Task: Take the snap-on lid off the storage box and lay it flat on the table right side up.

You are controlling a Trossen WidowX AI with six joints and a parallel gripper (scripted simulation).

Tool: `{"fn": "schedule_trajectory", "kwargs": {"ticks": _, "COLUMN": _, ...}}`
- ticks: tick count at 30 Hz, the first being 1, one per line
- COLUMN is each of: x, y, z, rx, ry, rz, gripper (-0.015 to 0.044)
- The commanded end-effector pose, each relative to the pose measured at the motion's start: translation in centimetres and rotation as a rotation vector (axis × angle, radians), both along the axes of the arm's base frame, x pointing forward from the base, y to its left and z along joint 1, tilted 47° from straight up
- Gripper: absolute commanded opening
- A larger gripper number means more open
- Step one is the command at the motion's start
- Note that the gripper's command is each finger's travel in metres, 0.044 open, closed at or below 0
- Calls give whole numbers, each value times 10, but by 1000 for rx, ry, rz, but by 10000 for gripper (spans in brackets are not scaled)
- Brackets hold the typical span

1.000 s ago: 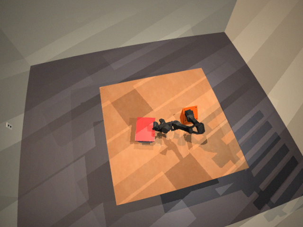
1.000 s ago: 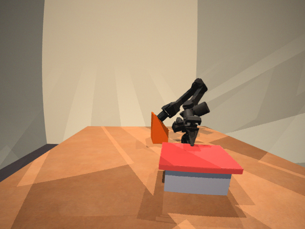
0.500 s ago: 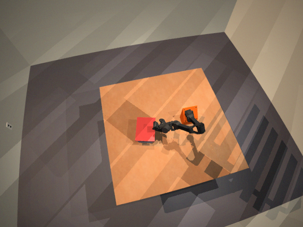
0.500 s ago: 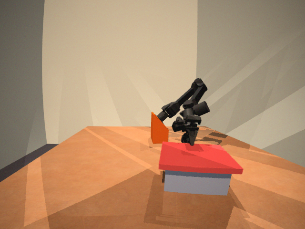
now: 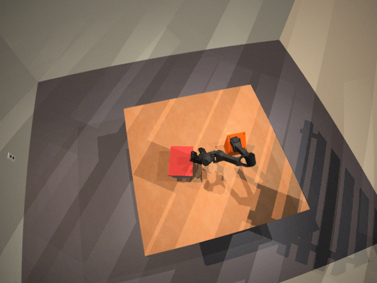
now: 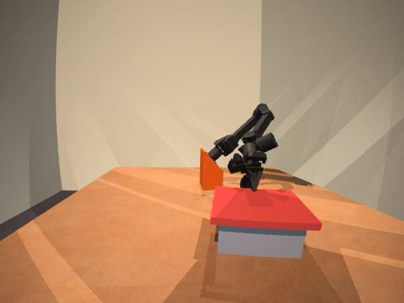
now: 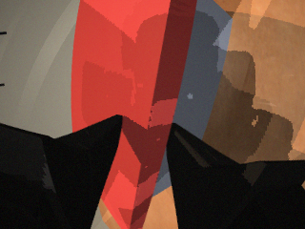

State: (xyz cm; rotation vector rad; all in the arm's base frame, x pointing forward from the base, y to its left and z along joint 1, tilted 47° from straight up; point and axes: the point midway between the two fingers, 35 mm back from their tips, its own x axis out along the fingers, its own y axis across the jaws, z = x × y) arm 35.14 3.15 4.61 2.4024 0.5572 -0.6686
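Note:
The red lid (image 5: 179, 165) (image 6: 277, 213) (image 7: 105, 48) sits right side up over the grey-blue storage box (image 6: 261, 244) (image 7: 195, 91), its rim overhanging the walls. The box stands on the table (image 5: 212, 118) (image 6: 113, 241). My gripper (image 5: 192, 157) (image 6: 254, 189) (image 7: 145, 125) is shut on the lid's edge on the side facing the robot base. In the wrist view one finger lies against the lid's top and the other is on the rim's underside, beside the box wall. The lower finger is mostly hidden in the top and exterior views. Whether the lid is slightly raised at that edge is hard to tell.
The orange mounting block (image 5: 240, 140) (image 6: 210, 176) of the arm stands on the table behind the box as seen in the exterior view. The arm reaches from it to the lid. Striped shadows fall across the table and floor.

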Motion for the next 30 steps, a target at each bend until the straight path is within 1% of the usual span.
{"fn": "schedule_trajectory", "kwargs": {"ticks": 1, "x": 0, "y": -1, "z": 1, "rx": -3, "ry": -1, "rz": 3, "gripper": 0}}
{"fn": "schedule_trajectory", "kwargs": {"ticks": 30, "x": -1, "y": -6, "z": 4, "rx": -4, "ry": -1, "rz": 3, "gripper": 0}}
